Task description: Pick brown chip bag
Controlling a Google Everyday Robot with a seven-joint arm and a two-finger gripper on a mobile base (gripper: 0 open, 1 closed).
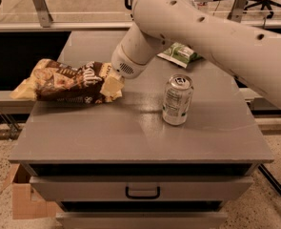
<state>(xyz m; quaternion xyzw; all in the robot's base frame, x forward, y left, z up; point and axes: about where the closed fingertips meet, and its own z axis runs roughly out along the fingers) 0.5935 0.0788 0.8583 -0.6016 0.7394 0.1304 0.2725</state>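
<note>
Brown crinkly chip bag (68, 82) with cream ends: your gripper (117, 75) sits at its three o'clock end; grip state cannot be told.

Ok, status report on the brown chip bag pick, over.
Gripper at the can-side end of the large crinkly brown chip bag. Bag lying on grey table. Silver drink can stands apart, not blocking.
</note>
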